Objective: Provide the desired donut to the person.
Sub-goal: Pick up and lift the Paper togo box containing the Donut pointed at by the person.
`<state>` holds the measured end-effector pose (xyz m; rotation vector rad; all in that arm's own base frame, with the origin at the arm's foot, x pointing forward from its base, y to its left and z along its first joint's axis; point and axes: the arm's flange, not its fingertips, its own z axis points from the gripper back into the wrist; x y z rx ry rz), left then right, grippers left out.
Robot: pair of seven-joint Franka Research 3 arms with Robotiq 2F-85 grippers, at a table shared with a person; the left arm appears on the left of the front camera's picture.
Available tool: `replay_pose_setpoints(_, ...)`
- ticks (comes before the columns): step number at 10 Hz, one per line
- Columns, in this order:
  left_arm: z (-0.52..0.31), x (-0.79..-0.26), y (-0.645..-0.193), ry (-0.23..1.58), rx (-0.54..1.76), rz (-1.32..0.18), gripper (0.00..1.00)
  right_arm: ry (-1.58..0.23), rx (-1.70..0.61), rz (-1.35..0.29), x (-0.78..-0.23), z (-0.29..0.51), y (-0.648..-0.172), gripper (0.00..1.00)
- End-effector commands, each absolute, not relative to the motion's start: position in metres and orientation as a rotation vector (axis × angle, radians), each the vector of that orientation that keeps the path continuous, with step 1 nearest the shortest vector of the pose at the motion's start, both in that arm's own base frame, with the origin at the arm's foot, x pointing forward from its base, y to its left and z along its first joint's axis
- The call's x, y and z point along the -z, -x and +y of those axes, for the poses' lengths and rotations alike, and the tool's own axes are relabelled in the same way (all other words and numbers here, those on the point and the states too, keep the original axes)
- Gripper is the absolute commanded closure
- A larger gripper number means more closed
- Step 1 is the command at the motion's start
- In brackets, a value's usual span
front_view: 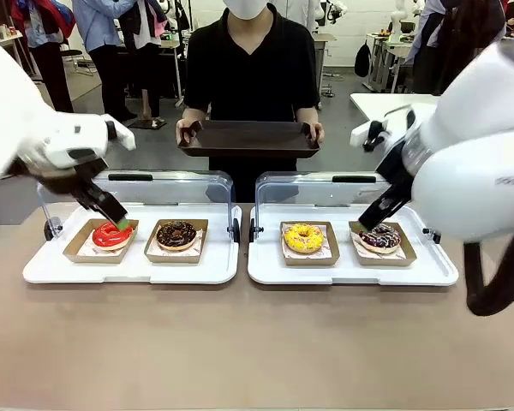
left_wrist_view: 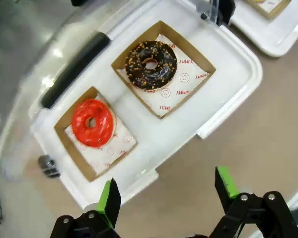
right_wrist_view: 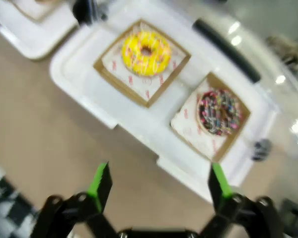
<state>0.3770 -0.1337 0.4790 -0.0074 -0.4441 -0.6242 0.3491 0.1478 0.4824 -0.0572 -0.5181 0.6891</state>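
Note:
Four donuts lie in brown paper boats: a red-glazed donut (front_view: 111, 234) (left_wrist_view: 92, 122), a chocolate donut with nut bits (front_view: 176, 234) (left_wrist_view: 151, 64), a yellow sprinkled donut (front_view: 303, 237) (right_wrist_view: 146, 53) and a dark donut with coloured sprinkles (front_view: 380, 237) (right_wrist_view: 219, 112). My left gripper (front_view: 118, 220) (left_wrist_view: 168, 191) hangs open above the left tray's near edge, close to the red donut and holding nothing. Over the right tray's near edge, my right gripper (front_view: 364, 226) (right_wrist_view: 159, 182) is likewise open and holds nothing, nearest the sprinkled dark donut. The person (front_view: 250, 60) stands at the far side holding a dark serving tray (front_view: 248, 137) in both hands.
The donuts sit in two white trays, the left tray (front_view: 51, 270) (left_wrist_view: 223, 94) and the right tray (front_view: 351, 272) (right_wrist_view: 84, 84), each with its clear lid (front_view: 167, 184) tipped up behind. Bare tan tabletop (front_view: 240, 342) lies in front. Other people stand far behind.

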Motion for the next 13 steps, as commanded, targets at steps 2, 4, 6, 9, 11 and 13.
replay_pose_setpoints(2, -0.121, -0.546, -0.377, -0.053, 0.621, -0.448, 0.0, 0.128, -0.679, -0.466, -0.548, 0.159, -0.324, 0.0)
replay_pose_setpoints(4, -0.118, -0.566, -0.368, -0.067, 0.593, -0.485, 0.0, 0.142, -0.665, -0.479, -0.566, 0.16, -0.314, 0.0)
replay_pose_setpoints(6, -0.118, -0.568, -0.371, -0.024, 0.597, -0.479, 0.0, 0.107, -0.698, -0.485, -0.57, 0.157, -0.311, 0.0)
replay_pose_setpoints(9, -0.118, -0.568, -0.371, -0.024, 0.597, -0.479, 0.0, 0.107, -0.698, -0.485, -0.57, 0.157, -0.311, 0.0)
replay_pose_setpoints(11, -0.091, -0.578, -0.376, 0.192, 0.672, -0.494, 0.0, -0.015, -0.78, -0.462, -0.579, 0.139, -0.322, 0.0)
replay_pose_setpoints(13, -0.047, -0.578, -0.396, 0.387, 0.737, -0.479, 0.0, -0.248, -0.867, -0.42, -0.588, 0.1, -0.348, 0.0)
